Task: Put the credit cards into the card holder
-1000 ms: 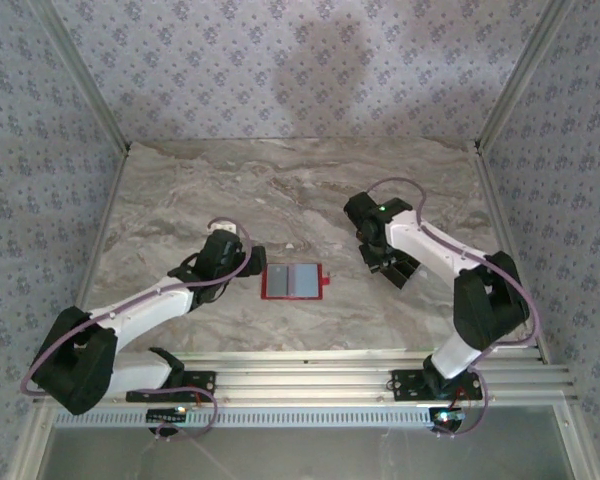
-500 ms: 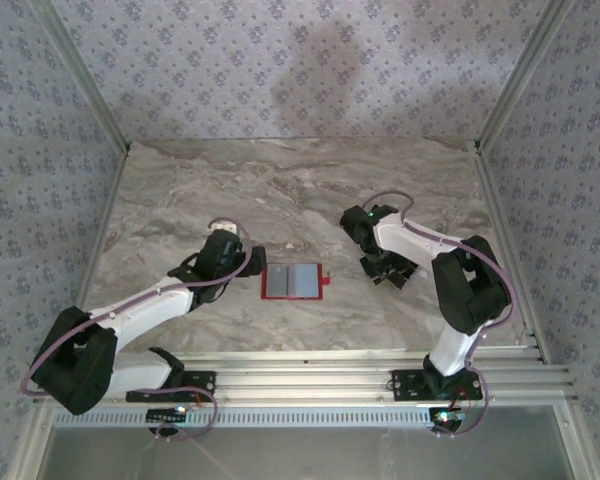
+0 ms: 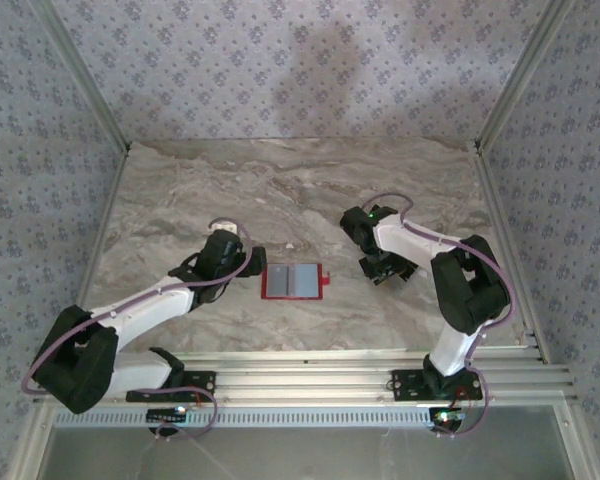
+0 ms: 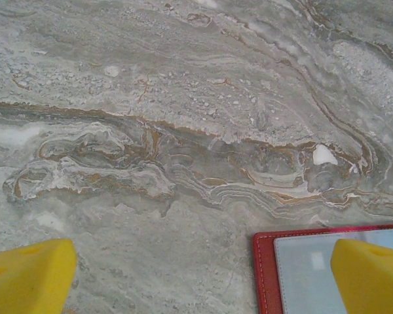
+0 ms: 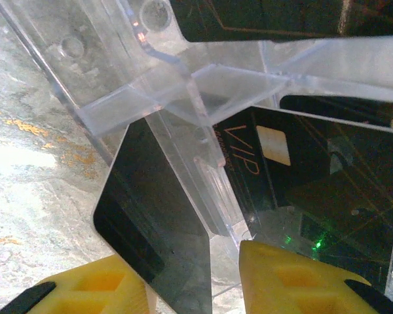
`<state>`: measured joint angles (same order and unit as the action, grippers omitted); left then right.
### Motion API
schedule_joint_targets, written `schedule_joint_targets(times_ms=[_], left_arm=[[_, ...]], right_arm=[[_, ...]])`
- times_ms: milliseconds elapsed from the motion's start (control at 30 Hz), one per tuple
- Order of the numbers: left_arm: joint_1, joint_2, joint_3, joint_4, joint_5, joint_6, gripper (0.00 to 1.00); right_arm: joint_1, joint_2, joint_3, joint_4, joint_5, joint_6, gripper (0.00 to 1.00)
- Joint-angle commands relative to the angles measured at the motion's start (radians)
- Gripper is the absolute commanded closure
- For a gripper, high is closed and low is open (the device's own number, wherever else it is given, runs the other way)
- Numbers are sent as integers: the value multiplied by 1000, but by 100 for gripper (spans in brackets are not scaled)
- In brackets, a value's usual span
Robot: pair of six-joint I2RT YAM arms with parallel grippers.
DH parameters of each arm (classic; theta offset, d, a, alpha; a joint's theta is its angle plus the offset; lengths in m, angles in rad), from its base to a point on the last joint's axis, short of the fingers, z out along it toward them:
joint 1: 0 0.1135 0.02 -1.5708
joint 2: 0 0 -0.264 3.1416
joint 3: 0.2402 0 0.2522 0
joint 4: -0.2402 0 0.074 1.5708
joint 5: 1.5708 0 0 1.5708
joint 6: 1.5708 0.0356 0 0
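Cards [image 5: 150,216] stand in a clear rack [image 5: 118,78] right of the open card holder [image 3: 292,281]. Right gripper [image 5: 196,291] straddles one card's edge, whether clamped I cannot tell. Its jaws could catch the rack's divider [image 5: 190,176] too and drag it, while left gripper [image 4: 200,281] gapes wide at the holder.

Count from my side: two tools, left tool [image 4: 196,282] and right tool [image 5: 203,291]. One red card holder [image 3: 293,282]. One table [image 3: 180,180]. One clear plastic rack [image 5: 203,85]. Three dark cards for sure: top card [image 5: 262,19], VIP card [image 5: 314,196], lower card [image 5: 144,216]. Possible fourth edge behind, can't confirm.
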<state>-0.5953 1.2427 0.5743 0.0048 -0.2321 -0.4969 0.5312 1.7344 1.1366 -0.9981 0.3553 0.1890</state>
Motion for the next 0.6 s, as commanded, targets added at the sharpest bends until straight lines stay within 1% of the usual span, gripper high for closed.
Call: schedule_joint_targets(times_ms=[0, 267, 567], left_arm=[[7, 12, 21, 12, -2, 9, 0], [8, 20, 23, 12, 7, 6, 0], [7, 35, 32, 8, 17, 1, 0]], right_arm=[[-4, 4, 23, -17, 1, -16, 63], [-2, -14, 34, -27, 4, -18, 70], [4, -33, 38, -41, 1, -17, 74]])
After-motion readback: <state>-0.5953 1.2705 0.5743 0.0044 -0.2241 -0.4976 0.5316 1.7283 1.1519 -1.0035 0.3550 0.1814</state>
